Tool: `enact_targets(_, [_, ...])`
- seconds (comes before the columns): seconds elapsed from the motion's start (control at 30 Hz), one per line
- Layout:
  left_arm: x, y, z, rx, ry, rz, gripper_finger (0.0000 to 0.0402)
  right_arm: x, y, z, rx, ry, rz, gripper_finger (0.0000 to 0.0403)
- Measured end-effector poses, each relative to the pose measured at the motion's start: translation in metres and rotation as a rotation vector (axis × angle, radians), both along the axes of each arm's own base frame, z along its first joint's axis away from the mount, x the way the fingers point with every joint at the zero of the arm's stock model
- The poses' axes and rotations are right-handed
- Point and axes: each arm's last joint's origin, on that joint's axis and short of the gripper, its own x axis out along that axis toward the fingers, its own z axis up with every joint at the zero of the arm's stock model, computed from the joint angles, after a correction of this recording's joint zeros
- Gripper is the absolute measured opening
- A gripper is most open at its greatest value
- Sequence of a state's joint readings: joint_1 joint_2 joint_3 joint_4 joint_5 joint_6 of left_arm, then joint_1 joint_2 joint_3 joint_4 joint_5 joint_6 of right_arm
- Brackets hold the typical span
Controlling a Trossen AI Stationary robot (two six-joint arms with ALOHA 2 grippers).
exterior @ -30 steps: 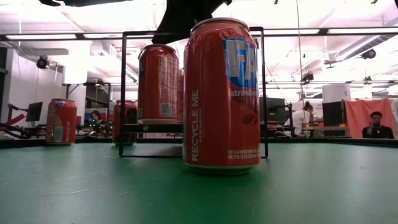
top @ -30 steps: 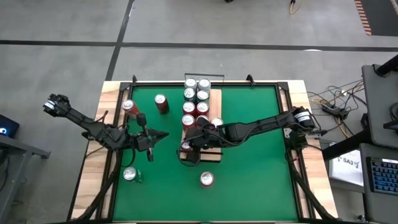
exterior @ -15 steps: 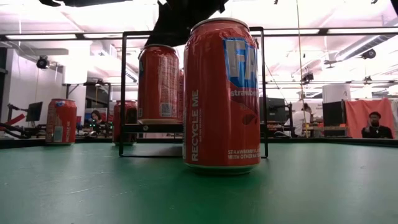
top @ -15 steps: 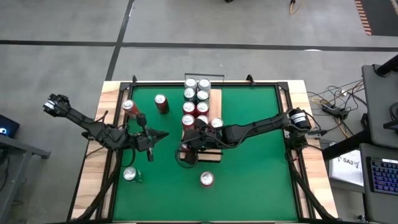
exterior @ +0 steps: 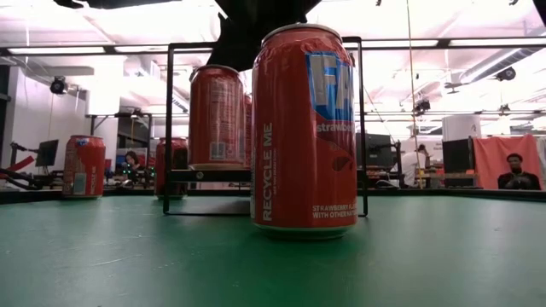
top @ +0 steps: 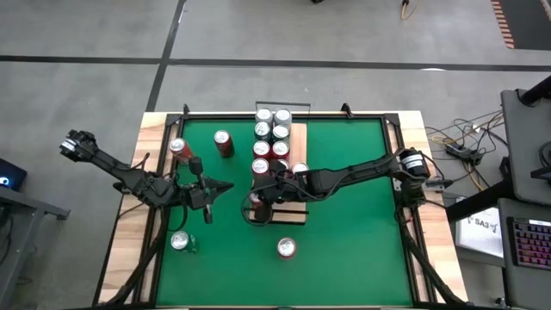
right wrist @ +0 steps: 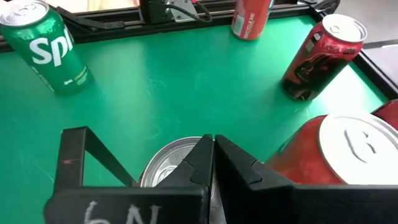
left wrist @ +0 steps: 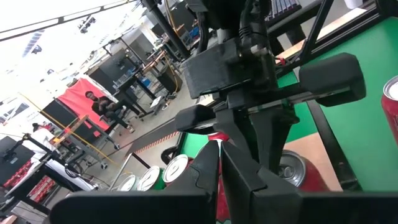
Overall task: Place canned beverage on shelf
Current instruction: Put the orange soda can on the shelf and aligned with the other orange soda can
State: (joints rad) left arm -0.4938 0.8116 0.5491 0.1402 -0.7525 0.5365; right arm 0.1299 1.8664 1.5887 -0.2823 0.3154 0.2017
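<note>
Right hand [top: 256, 204] clenched, fingers [right wrist: 208, 163] pressed together directly above a silver can top [right wrist: 163, 169] at the near end of the shelf [top: 297, 142], nothing grasped. Shelf lies mid-worktop on the green mat [top: 344, 250], cans along it. Left hand [top: 222, 188] clenched, empty, left of the shelf. A red can [exterior: 303, 128] stands alone on the mat
</note>
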Motion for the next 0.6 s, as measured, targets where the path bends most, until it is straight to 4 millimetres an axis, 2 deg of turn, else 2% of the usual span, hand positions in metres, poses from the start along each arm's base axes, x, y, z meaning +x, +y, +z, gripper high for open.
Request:
enact_targets(0.37, [0.000,0.000,0.000,0.000,0.000,0.000,0.0000,-0.002,0.002,0.014,-0.004,0.011,0.059,0.0009])
enact_targets(0.6, [0.000,0.000,0.000,0.001,0.001,0.000,0.0000,-0.003,0.004,0.011,0.035,0.029,0.086,0.0009])
